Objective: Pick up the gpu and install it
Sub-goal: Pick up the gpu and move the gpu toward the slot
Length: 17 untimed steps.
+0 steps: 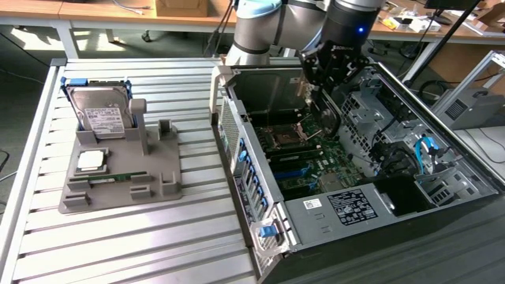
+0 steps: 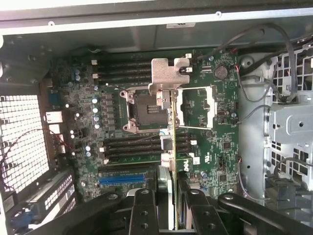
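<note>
**Pincer clenched on the gpu, inside the case**

Your pincer (image 2: 171, 198) was clamped on the gpu (image 2: 174, 147), a finger (image 2: 144, 210) on each face. The card showed edge-on, its silvery bracket (image 2: 168, 73) at the end farthest from the fingers. Beyond the card lay the motherboard (image 2: 215, 147), with the CPU socket (image 2: 142, 105) just beside the card's edge. The card may have hung clear of the board, but you could not tell. The open case (image 1: 236, 148) stood around the pincer. Well off to one side, the grey holder (image 1: 158, 171) carried the hard drive (image 1: 103, 115).

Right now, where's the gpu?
The gpu is held in the gripper, inside the computer case on the exterior view's right, over the motherboard by the CPU socket.
</note>
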### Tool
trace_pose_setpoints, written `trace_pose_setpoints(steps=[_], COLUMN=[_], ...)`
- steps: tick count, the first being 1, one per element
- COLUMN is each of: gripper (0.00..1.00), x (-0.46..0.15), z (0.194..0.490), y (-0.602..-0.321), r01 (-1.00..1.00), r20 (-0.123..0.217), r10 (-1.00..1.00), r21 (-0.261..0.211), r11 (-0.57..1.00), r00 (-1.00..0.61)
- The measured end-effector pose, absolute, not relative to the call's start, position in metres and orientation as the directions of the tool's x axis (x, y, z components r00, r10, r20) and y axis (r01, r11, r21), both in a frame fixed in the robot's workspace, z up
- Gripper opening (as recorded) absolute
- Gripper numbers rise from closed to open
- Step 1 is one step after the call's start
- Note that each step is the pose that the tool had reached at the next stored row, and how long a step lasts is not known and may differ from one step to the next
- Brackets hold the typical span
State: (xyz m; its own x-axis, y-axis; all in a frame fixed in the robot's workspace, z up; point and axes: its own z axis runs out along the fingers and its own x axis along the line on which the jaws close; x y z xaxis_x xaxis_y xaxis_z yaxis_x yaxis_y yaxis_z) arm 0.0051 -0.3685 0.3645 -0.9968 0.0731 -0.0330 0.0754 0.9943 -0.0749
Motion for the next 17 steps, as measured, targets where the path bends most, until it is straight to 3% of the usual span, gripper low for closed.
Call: trace_pose_setpoints(steps=[17], gripper=[0.27], x=[0.0118], z=[0.356], y=[-0.3685], r01=[0.075], r20=[-0.033], r10=[0.073], r21=[-0.079], r11=[0.994], r00=[-0.997])
